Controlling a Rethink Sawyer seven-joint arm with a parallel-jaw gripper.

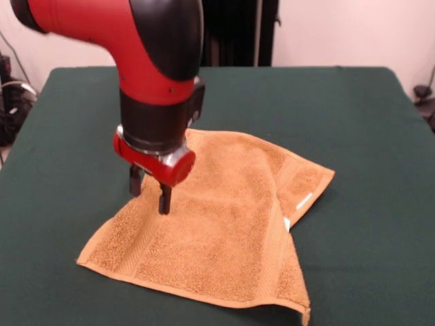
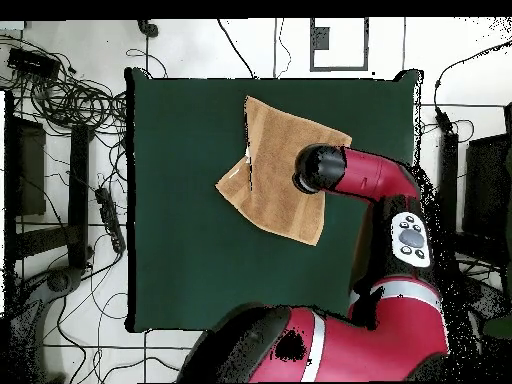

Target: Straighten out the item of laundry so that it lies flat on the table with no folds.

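Note:
The orange-tan towel [image 1: 217,231] lies on the dark green table [image 1: 360,122], near its front middle. Its right side is folded over in a flap that shows the woven band and a small white tag [image 1: 304,201]. My gripper [image 1: 150,192] hangs over the towel's left edge. Its two dark fingers [image 1: 164,201] are apart, point down and hold nothing. I cannot tell whether the tips touch the cloth. In the overhead view the towel [image 2: 275,185] lies on the table [image 2: 180,250] in its upper middle part. The arm's wrist [image 2: 318,168] sits over the towel's right edge and hides the gripper.
The arm's red and black links [image 2: 400,210] reach in from the table's lower right in the overhead view. Cables and dark equipment [image 2: 70,100] lie on the floor to the left of the table. Wide green cloth surrounds the towel on all sides.

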